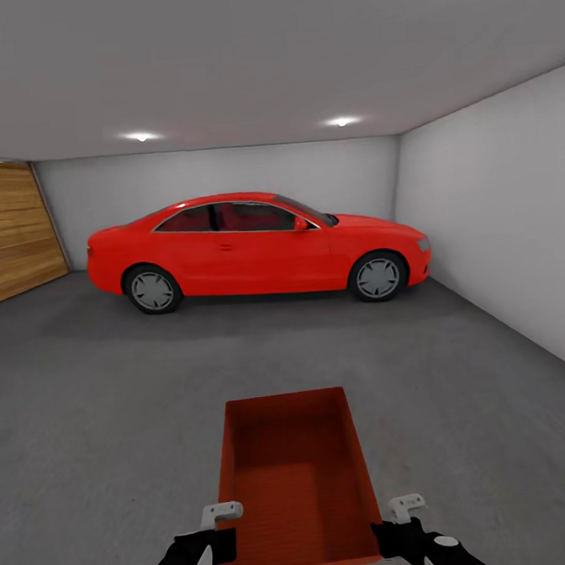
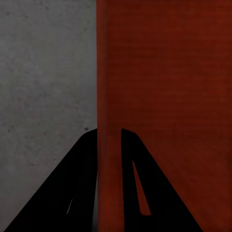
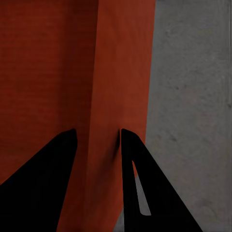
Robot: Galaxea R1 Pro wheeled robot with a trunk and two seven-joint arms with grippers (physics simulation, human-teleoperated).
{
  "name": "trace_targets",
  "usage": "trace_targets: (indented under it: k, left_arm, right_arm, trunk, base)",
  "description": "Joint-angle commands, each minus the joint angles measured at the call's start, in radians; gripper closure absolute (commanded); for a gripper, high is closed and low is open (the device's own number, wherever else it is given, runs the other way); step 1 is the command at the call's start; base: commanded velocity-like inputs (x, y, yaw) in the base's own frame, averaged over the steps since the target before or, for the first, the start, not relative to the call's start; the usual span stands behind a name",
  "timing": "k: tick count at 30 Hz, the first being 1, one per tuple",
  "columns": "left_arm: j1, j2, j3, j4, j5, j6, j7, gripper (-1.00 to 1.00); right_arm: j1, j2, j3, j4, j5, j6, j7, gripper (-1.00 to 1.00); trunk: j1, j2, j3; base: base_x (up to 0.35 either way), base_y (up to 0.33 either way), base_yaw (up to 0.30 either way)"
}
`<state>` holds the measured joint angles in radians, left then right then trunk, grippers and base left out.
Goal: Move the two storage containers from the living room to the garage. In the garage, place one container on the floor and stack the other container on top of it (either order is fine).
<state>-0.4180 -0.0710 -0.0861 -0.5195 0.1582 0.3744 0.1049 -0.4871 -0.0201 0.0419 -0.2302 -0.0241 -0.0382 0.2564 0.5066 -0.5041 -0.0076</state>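
Carrying one storage container (image 1: 292,484) in the garage.
Left claw (image 2: 108,145) and right claw (image 3: 96,145) are each pinching a side wall, keeping it level above the floor (image 1: 99,430).

The garage is enclosed by plain white-grey walls (image 1: 497,217) under a flat pale ceiling (image 1: 267,56) fitted with two lit recessed spotlights (image 1: 142,136). The floor (image 1: 97,397) is dark grey speckled concrete. A wood-plank door (image 1: 9,230) occupies the left side. A red car (image 1: 255,246) stands side-on near the rear wall.
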Motion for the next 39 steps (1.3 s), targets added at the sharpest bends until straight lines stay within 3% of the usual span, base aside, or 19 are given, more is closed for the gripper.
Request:
trace_targets:
  k: [1, 39]
  left_arm:
    - [-0.001, 0.0, 0.008, -0.013, -0.026, -0.032, 0.028, 1.0]
    - [-0.001, 0.003, 0.008, -0.013, -0.028, -0.032, 0.028, 1.0]
  right_arm:
    - [0.001, 0.023, 0.041, 0.004, -0.004, -0.005, 0.021, 1.0]
    - [0.001, 0.023, 0.042, 0.004, -0.004, -0.005, 0.021, 1.0]
  trunk:
    - [0.001, -0.001, -0.001]
    - [0.001, -0.001, 0.009]
  base:
    - [0.325, 0.0, -0.169]
    - [0.314, 0.0, -0.27]
